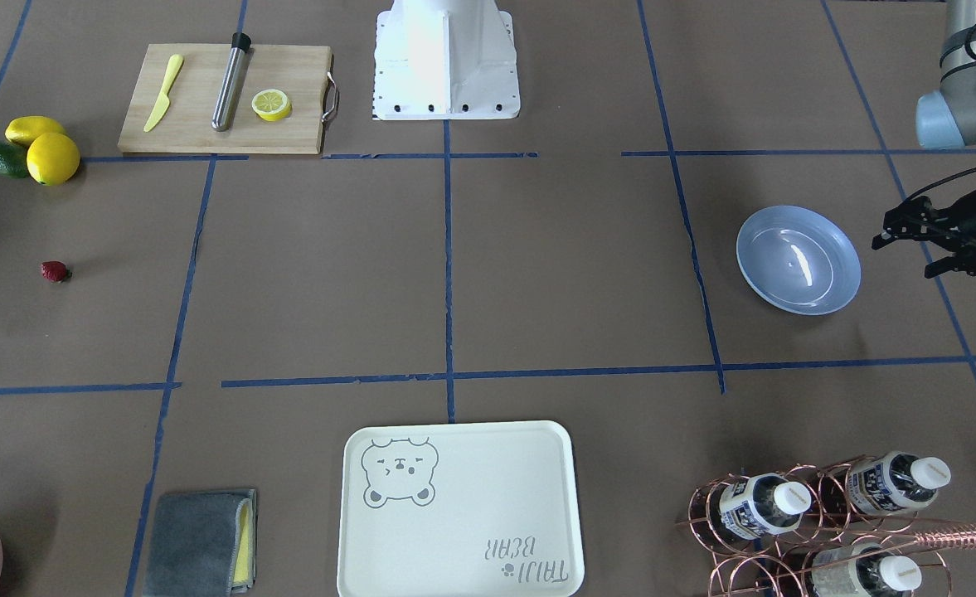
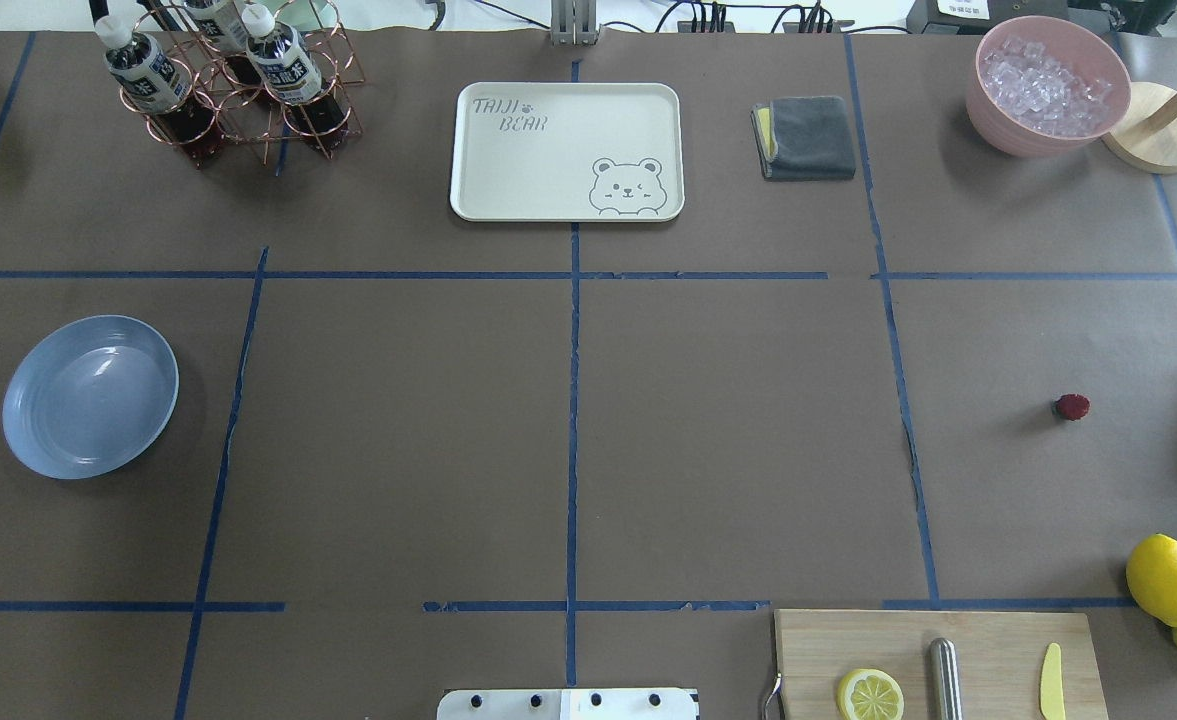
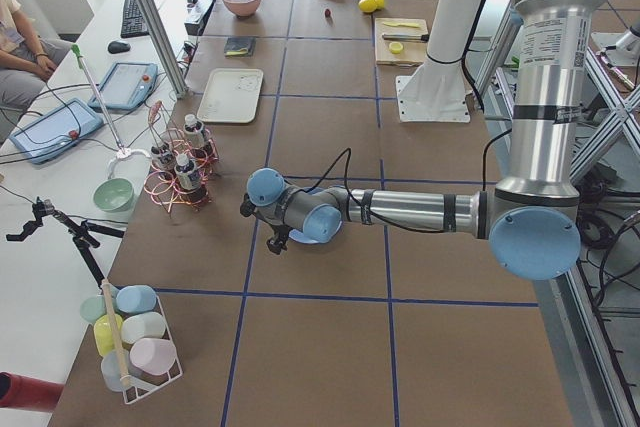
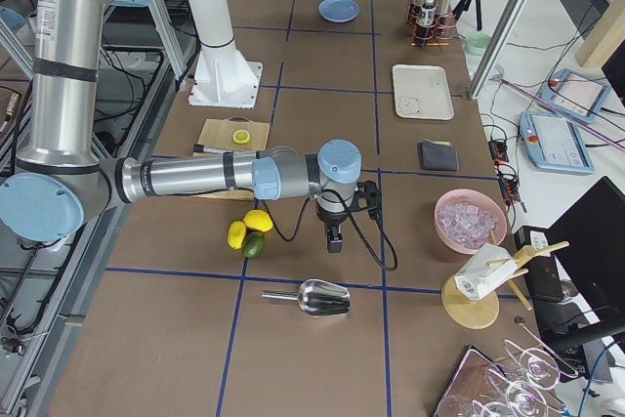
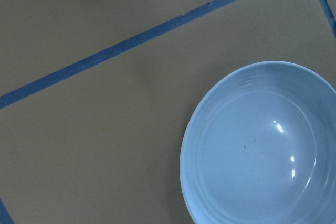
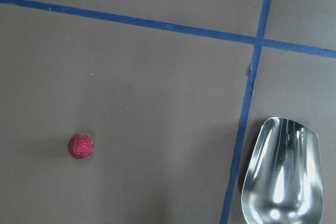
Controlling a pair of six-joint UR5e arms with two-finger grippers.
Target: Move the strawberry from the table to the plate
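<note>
Because the strawberry point(image 2: 1072, 406) lies near the worktop's point(image 2: 728, 450) right edge, well apart from the plate point(image 2: 23, 430) by the left edge, the right gripper point(image 4: 334, 238) is nearer, and its fingers are apart. The left gripper point(image 1: 906, 249) hangs spread apart beside the plate.

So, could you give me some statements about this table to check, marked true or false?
1. The strawberry lies on the bare table, away from the plate. True.
2. The plate already holds fruit. False: it is empty.
3. A lemon half sits on the cutting board. True.
4. The left gripper holds the strawberry. False: it hangs beside the plate, holding nothing.
5. The bear tray carries the bottles. False: the tray is bare; the bottles sit in a wire rack.
</note>
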